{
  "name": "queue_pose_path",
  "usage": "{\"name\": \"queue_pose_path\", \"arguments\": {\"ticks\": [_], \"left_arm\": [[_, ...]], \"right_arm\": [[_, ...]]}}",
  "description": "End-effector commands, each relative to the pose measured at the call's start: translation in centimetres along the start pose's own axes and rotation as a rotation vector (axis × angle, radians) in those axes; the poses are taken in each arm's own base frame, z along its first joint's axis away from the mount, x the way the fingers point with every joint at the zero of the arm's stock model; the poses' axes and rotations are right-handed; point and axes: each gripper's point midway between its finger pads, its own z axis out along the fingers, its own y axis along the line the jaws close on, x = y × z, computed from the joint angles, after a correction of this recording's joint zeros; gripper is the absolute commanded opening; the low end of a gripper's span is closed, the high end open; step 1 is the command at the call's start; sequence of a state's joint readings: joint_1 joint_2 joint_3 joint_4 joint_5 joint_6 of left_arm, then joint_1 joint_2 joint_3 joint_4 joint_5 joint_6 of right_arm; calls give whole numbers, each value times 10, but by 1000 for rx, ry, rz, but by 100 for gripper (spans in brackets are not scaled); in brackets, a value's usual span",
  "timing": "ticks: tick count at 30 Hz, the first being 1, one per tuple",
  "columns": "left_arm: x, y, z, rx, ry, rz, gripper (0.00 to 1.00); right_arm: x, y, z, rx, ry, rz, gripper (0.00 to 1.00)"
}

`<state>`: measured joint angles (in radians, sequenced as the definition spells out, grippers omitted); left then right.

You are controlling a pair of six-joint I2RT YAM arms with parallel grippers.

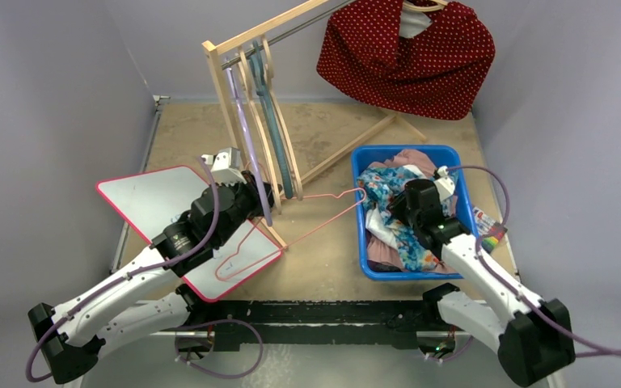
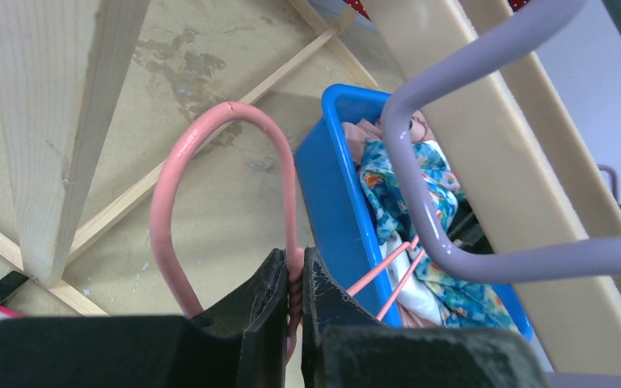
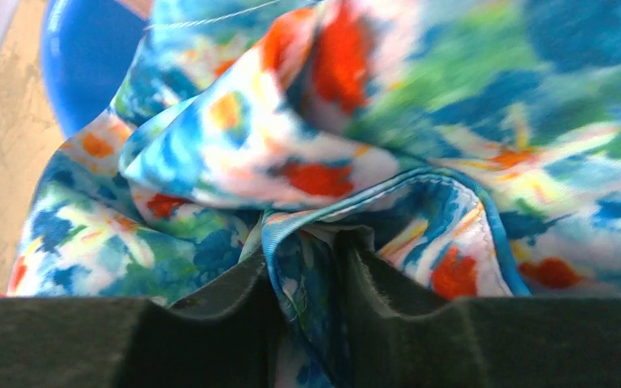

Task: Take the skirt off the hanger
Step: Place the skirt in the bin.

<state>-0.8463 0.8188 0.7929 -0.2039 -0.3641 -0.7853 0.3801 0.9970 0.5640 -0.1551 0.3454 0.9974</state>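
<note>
Left gripper (image 2: 293, 263): clamped on the hook of the pink hanger (image 2: 162, 202).
Right gripper (image 3: 311, 259): skirt (image 3: 234, 170) fold between jaws; I cannot tell if pinched.
Risk: fabric catching the hanger's end, dragging out of the bin (image 1: 408, 150).

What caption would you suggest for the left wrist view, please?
Left gripper shut on the pink hanger, floral skirt in the blue bin.

The top camera is looking down from behind; only the right wrist camera is looking closely at the shared blue bin (image 1: 408, 274).
</note>
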Motion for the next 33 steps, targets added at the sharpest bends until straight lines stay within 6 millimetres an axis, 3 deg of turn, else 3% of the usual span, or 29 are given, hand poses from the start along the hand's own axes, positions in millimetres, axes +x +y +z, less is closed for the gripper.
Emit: {"name": "queue_pose_path", "arguments": {"ticks": [1,7,11,17,21,24,27,31,33], "left_arm": [[-22,-13,-5,39,-64,-21,0],[-25,-12,-7,33,-73,-21,0],[-26,-11,-9,32,-80,-25,0],[-29,-13,-11,33,-79,-22,0],[-34,-13,-14,27,-88,-20,0],[-37,-12,-17,26,-98,-23,0],[-39,-12,-19,27,-103,-27,0],[-40,-12,-21,28,-105,-28,0],[-40,-11,-22,26,-106,-25,0]], "right_arm": [[-21,-11,-42,53,-13,-54,39],[-63,14,-88,-33,-100,-44,48],[-69,32,-97,-100,-91,-92,55],[-79,86,-112,-323,-86,-166,61],[-74,127,-128,-542,-53,-223,61],[-71,138,-121,-577,-38,-209,60],[-62,140,-101,-553,-9,-214,60],[-27,113,-54,-429,87,-214,56],[-9,87,-26,-327,111,-223,56]]}}
